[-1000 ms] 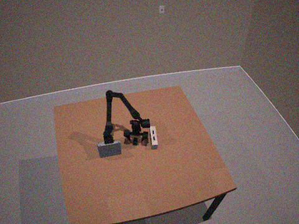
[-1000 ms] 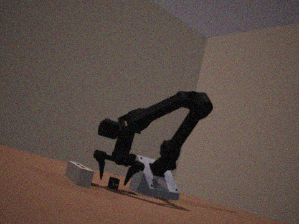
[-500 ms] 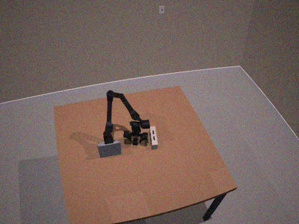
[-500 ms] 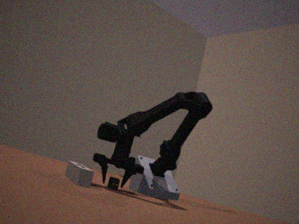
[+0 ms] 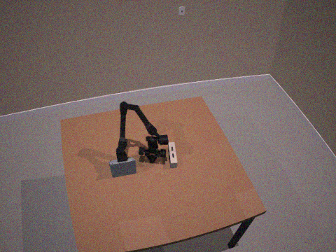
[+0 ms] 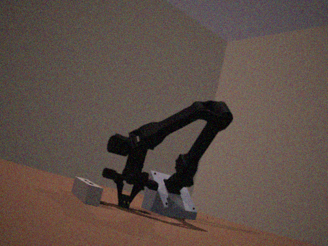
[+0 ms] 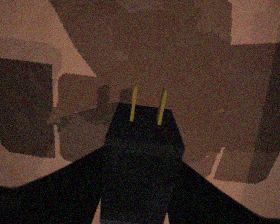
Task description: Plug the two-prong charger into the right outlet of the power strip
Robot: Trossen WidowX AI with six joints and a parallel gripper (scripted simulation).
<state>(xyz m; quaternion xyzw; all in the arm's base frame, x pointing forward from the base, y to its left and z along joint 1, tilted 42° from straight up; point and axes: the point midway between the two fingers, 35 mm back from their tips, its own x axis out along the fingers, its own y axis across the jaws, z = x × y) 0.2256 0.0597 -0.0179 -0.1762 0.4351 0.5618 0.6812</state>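
top view: my gripper (image 5: 152, 157) is reaching down to the table (image 5: 196, 207), just beside the white power strip (image 5: 172, 155); the charger itself is too small to pick out here. exterior view: my fingers (image 6: 120, 195) are pointing down at the table surface with the strip lying near, to one side. wrist view: i am clamping the black charger (image 7: 142, 150) by its sides, its two prongs (image 7: 160, 107) sticking out ahead of me. risk, as i judge it: the grip is sitting low on the body, so the charger could be twisting during the lift, and tilted prongs would be jamming against the shutter.
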